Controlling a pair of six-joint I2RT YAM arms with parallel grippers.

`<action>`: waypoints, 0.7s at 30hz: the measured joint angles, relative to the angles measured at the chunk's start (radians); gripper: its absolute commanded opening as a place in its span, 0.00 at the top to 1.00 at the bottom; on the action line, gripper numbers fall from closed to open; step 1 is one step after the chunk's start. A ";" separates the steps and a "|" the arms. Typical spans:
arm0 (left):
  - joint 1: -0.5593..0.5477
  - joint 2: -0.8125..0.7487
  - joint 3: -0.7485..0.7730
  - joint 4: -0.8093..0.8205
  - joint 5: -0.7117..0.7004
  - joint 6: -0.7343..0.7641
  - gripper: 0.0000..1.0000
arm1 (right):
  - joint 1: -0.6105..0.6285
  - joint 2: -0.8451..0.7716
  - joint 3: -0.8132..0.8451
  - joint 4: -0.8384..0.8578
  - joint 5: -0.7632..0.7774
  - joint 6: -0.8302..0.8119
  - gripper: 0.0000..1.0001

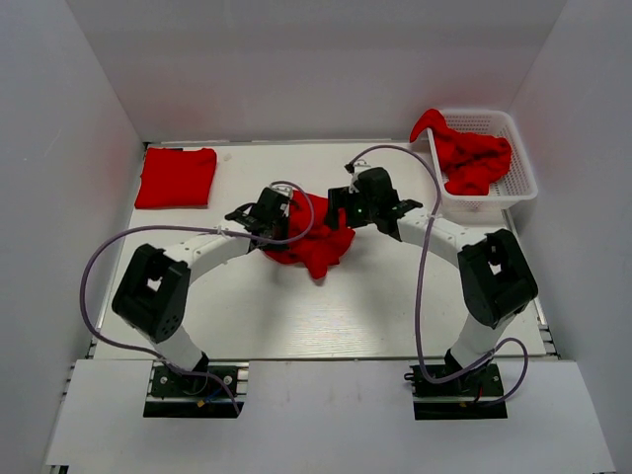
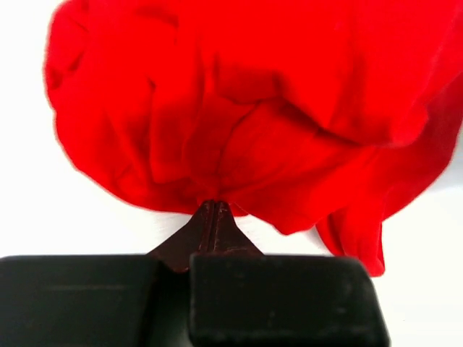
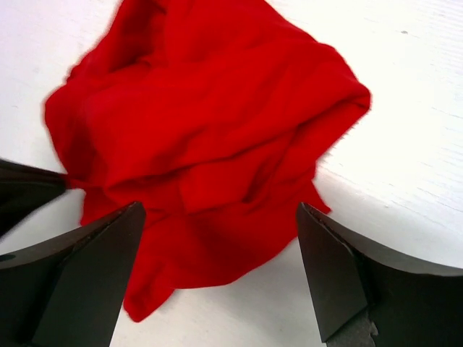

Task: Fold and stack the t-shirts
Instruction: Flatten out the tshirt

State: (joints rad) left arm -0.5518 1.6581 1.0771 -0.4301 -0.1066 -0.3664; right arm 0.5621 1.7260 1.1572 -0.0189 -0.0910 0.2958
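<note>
We see a crumpled red t-shirt [image 1: 312,243] lying in a loose heap near the middle of the white table [image 1: 296,316], between the two arms. Our left gripper [image 2: 213,210] has its fingers pressed together on a pinch of the shirt's near edge, and in the left wrist view the fabric bunches and fans out from that point. Our right gripper [image 3: 218,211] has its fingers spread wide apart, both at the right part of the heap, and we cannot tell whether they touch the cloth. In the right wrist view the dark tip of the left gripper shows at the shirt's left edge. At the far left of the table a folded red t-shirt [image 1: 176,177] lies flat, well apart from the heap. At the far right stands a white plastic basket [image 1: 491,200] holding more red t-shirts [image 1: 470,160], one of them draped over its left rim.
</note>
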 measured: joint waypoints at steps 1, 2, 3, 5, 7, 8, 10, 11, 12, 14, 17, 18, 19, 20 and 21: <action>0.000 -0.022 -0.013 0.010 -0.010 0.000 1.00 | 0.000 0.006 0.006 -0.011 0.010 -0.006 0.10; 0.000 -0.048 -0.027 0.021 -0.021 -0.001 1.00 | -0.001 0.009 0.006 -0.018 0.020 -0.013 0.10; 0.000 -0.080 -0.045 0.034 -0.036 -0.002 1.00 | -0.002 0.011 0.006 -0.032 0.032 -0.021 0.10; 0.000 -0.152 -0.075 0.048 -0.068 -0.005 1.00 | -0.006 0.011 0.006 -0.058 0.048 -0.037 0.10; 0.000 -0.206 -0.081 0.052 -0.100 -0.009 1.00 | -0.011 0.011 0.005 -0.076 0.057 -0.051 0.10; 0.000 -0.230 -0.081 0.058 -0.118 -0.012 1.00 | -0.013 0.011 0.003 -0.084 0.058 -0.059 0.10; 0.000 -0.259 -0.081 0.065 -0.144 -0.014 1.00 | -0.014 0.011 -0.009 -0.090 0.059 -0.071 0.11; 0.000 -0.270 -0.081 0.065 -0.154 -0.016 1.00 | -0.016 0.011 -0.018 -0.093 0.057 -0.073 0.11; 0.000 -0.277 -0.081 0.065 -0.164 -0.016 1.00 | -0.018 0.011 -0.027 -0.097 0.053 -0.075 0.12; 0.000 -0.282 -0.081 0.065 -0.175 -0.016 1.00 | -0.019 0.016 -0.035 -0.108 0.037 -0.075 0.14; 0.000 -0.282 -0.082 0.064 -0.185 -0.016 1.00 | -0.019 0.036 -0.035 -0.105 0.007 -0.068 0.16; 0.000 -0.282 -0.082 0.064 -0.188 -0.016 1.00 | -0.019 0.044 -0.035 -0.102 -0.005 -0.067 0.18; 0.000 -0.282 -0.082 0.064 -0.190 -0.016 1.00 | -0.019 0.053 -0.035 -0.098 -0.016 -0.064 0.18; 0.000 -0.282 -0.082 0.064 -0.191 -0.016 1.00 | -0.019 0.062 -0.035 -0.092 -0.026 -0.061 0.18; 0.000 -0.282 -0.082 0.064 -0.192 -0.016 1.00 | -0.019 0.074 -0.035 -0.086 -0.041 -0.057 0.18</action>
State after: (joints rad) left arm -0.5518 1.3762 0.9951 -0.3660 -0.2985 -0.3828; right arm 0.5434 1.7996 1.1221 -0.1047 -0.1318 0.2386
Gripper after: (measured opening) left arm 0.027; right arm 0.818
